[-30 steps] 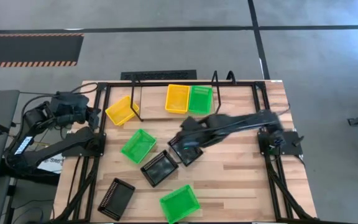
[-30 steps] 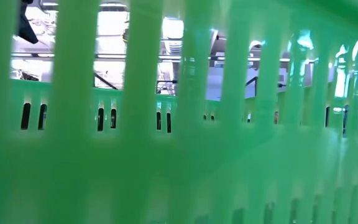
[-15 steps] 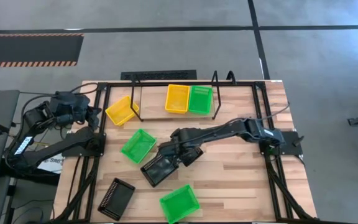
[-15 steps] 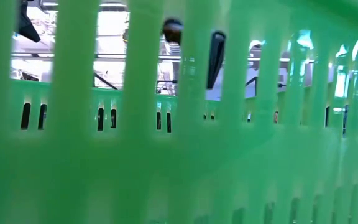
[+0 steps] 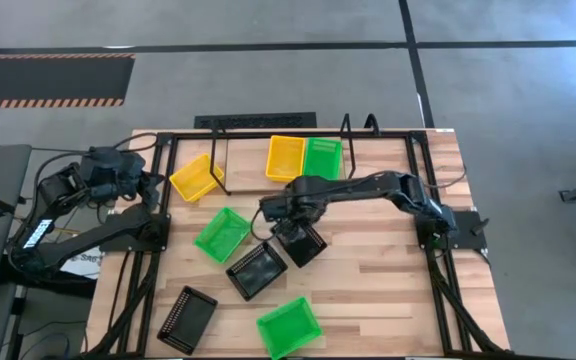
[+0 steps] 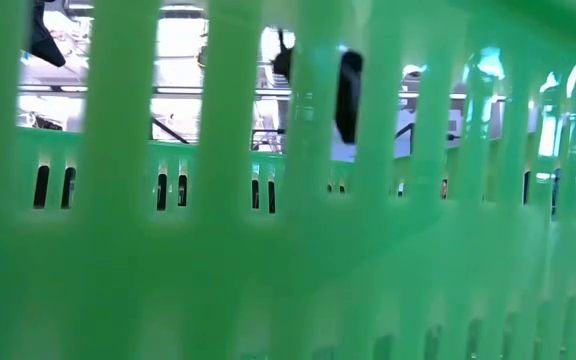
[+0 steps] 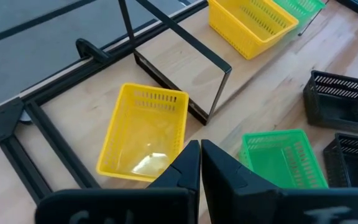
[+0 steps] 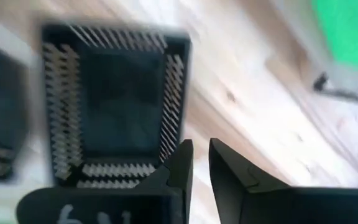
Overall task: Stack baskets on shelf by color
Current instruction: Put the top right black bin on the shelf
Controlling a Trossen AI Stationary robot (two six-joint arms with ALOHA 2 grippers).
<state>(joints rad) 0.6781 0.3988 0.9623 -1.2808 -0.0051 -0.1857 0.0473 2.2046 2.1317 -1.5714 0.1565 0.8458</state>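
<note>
Hovering right pincer: over mid-table, just beside a black basket, above its shelf-side rim; fingers a narrow gap apart, nothing between them
Left pincer: fingers pressed together, empty, parked at the table's left edge, aimed at a loose yellow basket
Shelf: at the far edge of the table; holds one yellow basket and one green basket, side by side and touching
Loose yellow basket: lies at the shelf's left end, tilted, beside the frame
Green, loose: one left of centre, one at the near edge
Black, loose: second just beside the first, toward the near edge; third at the near-left corner
Table: pale wood planks, black tube frame round the edges
Low view: filled by a green basket wall; only bright slivers of room through the slots
Room: grey floor, dark seams, striped hazard strip at far left
</note>
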